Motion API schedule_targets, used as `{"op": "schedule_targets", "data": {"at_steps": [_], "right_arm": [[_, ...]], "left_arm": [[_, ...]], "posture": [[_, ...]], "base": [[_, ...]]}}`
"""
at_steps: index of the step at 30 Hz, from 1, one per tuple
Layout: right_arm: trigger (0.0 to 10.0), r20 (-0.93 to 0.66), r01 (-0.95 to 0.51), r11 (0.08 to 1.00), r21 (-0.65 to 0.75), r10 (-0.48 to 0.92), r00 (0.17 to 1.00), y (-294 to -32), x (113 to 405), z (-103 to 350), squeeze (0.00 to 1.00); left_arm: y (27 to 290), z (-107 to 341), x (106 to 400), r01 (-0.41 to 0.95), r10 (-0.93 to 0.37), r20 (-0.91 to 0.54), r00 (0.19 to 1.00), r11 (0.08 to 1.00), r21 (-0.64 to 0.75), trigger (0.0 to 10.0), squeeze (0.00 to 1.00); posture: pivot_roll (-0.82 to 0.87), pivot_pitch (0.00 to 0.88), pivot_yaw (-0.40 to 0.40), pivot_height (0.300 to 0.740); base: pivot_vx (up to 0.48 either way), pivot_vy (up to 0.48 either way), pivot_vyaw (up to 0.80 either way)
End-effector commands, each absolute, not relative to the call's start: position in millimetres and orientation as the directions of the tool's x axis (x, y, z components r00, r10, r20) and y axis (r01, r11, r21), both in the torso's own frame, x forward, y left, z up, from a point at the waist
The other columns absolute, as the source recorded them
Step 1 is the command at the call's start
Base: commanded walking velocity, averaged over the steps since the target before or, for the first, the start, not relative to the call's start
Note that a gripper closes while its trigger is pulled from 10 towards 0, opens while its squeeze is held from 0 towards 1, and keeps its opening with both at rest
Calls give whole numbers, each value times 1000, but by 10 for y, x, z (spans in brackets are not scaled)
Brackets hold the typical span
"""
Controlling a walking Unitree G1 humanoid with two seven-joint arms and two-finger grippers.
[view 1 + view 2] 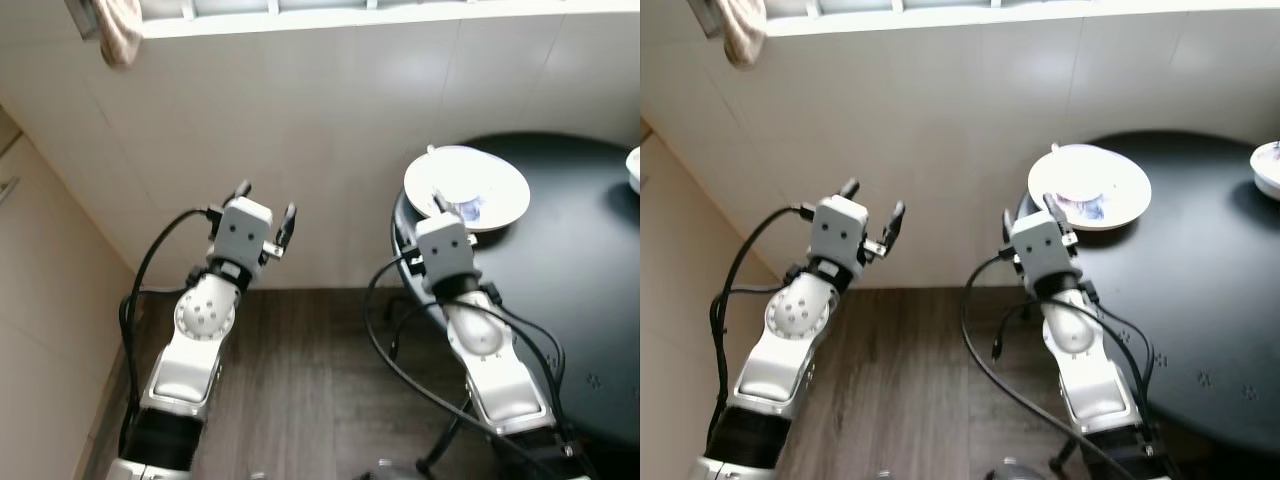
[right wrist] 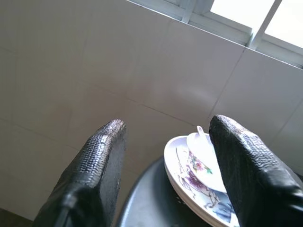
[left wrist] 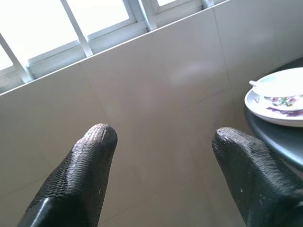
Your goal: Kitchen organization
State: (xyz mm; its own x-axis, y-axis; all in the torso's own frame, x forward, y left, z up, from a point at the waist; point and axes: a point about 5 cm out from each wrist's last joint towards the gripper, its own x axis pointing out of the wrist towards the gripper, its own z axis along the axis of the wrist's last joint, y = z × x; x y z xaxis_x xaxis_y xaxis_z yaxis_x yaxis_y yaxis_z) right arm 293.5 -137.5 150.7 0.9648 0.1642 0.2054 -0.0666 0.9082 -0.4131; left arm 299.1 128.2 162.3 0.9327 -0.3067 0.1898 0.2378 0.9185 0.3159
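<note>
Both silver arms are raised in front of the robot, bent up from the elbow, with the wrists pointing toward the tiled wall (image 1: pixel 330 130).

The left gripper (image 1: pixel 266 208) is held in the air over the wooden floor (image 1: pixel 300 380), well apart from the worktop. Its two black fingers (image 3: pixel 80 175) are spread wide and hold nothing; between them there is just the wall and, above it, the window frame (image 3: pixel 85 47). A cable (image 1: pixel 150 260) loops from the left wrist down along the arm.

The right gripper (image 2: pixel 165 156) is at the left edge of the round black worktop (image 1: pixel 580 270). Its fingers (image 2: pixel 97 175) are also wide open and empty. Just beyond the fingertips, near the edge of the worktop, stands a white plate (image 1: pixel 468 186) with a flower pattern. In the plate lies a smaller white dish (image 2: pixel 204 156), and a white spoon handle (image 3: pixel 258 85) sticks out from it. The plate is near the fingers but not touching them. Black cables (image 1: pixel 400 340) hang around the right forearm.

At the far right edge of the worktop, well apart from both grippers, a part of another white bowl (image 1: pixel 1268 168) is visible. A cloth (image 1: pixel 118 30) hangs at the window, above and to the left of the left fingers.
</note>
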Motion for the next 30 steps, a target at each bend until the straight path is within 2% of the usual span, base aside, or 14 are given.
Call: {"op": "schedule_targets", "data": {"at_steps": [1,30], "right_arm": [[10000,202,-70,910,-410,166,965,-1353,2938,1499,0],[10000,183,-59,904,-423,149,972,-1380,2962,1478,0]], "left_arm": [[1320,1646,2993,229,-300,199,933,921,316,10000,0],[1292,1679,3012,244,-316,210,925,920,308,10000,0]], "posture": [[-113,34,40,740],[-114,46,39,740]], "base": [[0,0,0],[254,0,0]]}}
